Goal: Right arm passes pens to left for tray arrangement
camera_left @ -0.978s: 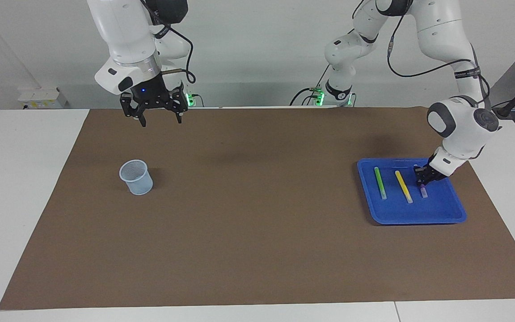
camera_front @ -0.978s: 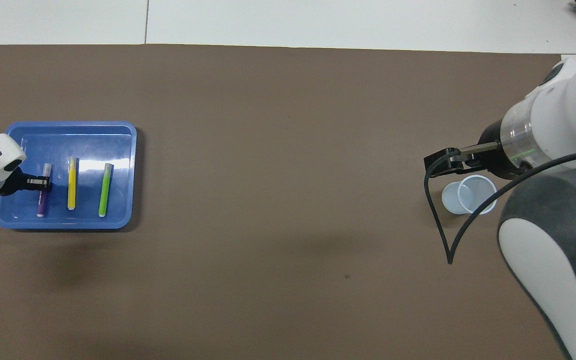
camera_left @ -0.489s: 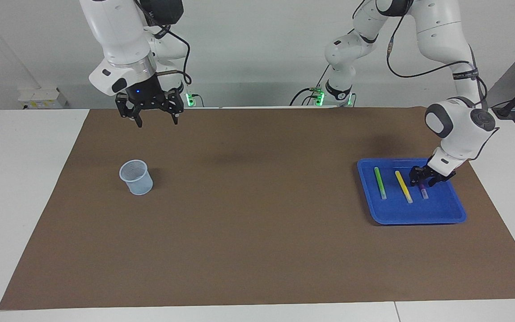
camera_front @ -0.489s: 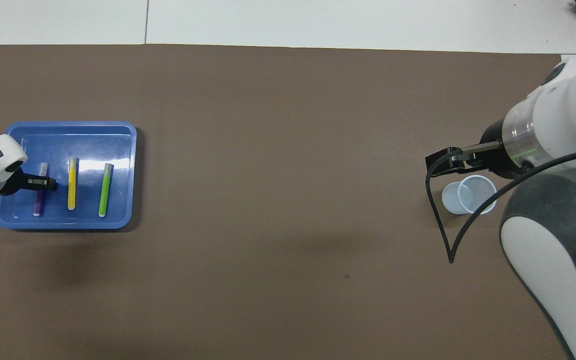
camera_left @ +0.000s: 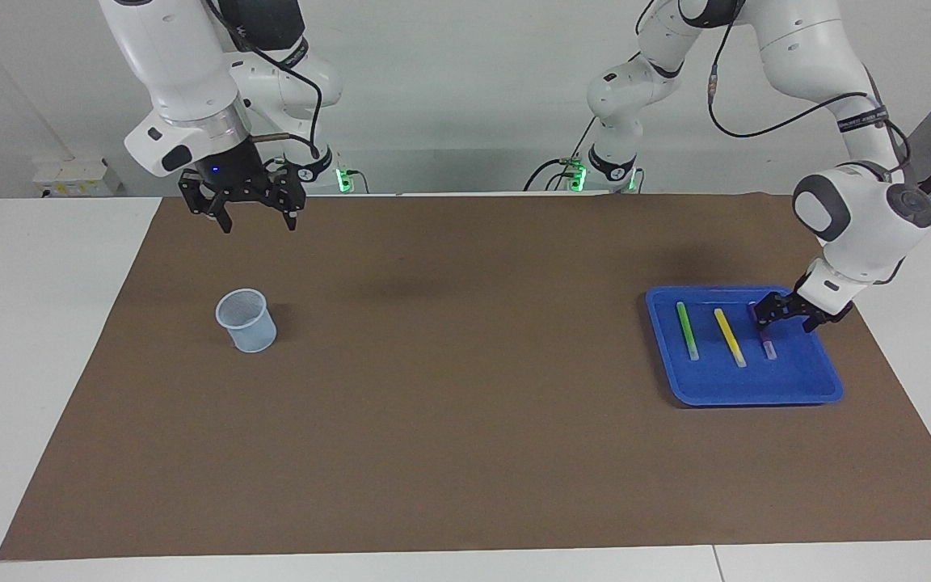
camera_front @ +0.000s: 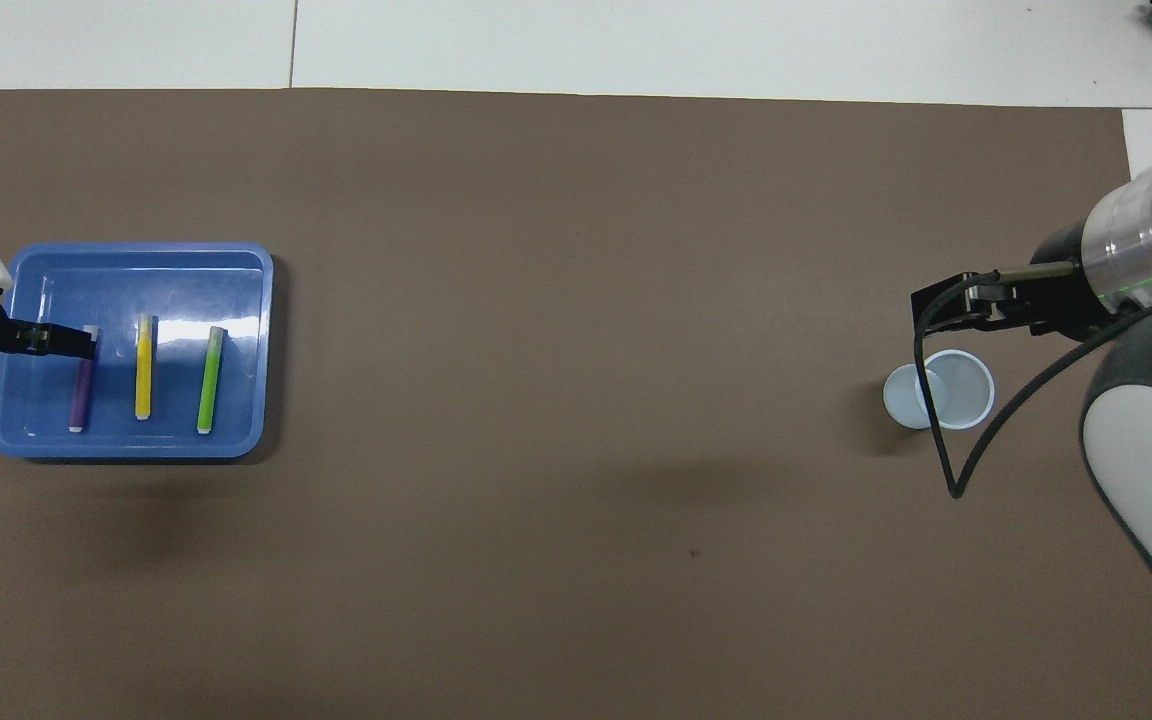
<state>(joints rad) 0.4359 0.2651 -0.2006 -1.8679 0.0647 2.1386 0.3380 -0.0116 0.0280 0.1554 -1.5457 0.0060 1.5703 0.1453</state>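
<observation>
The blue tray lies at the left arm's end of the table. The green pen, the yellow pen and the purple pen lie side by side in it. My left gripper is open and empty, just above the purple pen's end away from me. My right gripper, with its blue light, is open and empty, high over the mat at the right arm's end. From overhead the tray, green pen, yellow pen, purple pen, left gripper and right gripper all show.
A small pale blue plastic cup stands empty on the brown mat under the right arm; it also shows from overhead. The right arm's black cable hangs over it.
The left gripper let go of the purple pen, rose and drew back toward the tray's edge. The right gripper moved toward its own end of the table, off the cup.
</observation>
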